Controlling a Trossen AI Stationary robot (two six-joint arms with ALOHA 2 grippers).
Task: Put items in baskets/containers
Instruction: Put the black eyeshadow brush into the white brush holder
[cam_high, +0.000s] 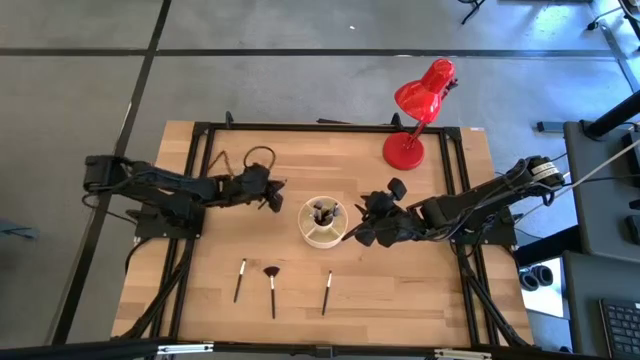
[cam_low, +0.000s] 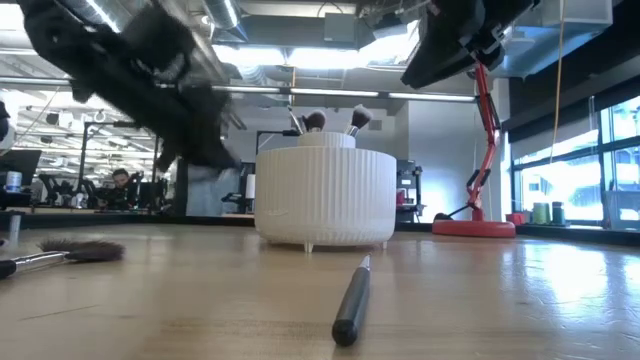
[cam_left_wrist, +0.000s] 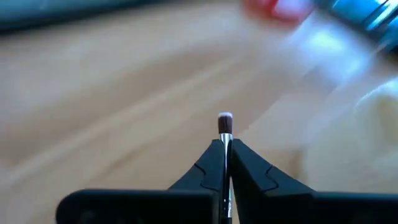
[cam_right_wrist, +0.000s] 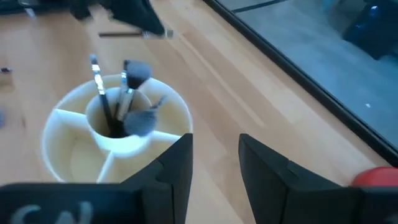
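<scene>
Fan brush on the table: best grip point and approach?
Grip the fan brush mid-handle, coming straight down, jaws closing across the thin shaft. It lies flat between two other loose brushes, fan head toward the cup, so the handle is clear above and the bristles stay uncrushed.

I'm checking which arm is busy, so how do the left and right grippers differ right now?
The left gripper is shut on a thin brush, pinched between its fingers; the right gripper is open and holds nothing. The left gripper sits on the left of the cream cup, the right gripper close on its right, looking down at the brushes standing in its middle compartment. Both hang above the table, near the cup.
</scene>
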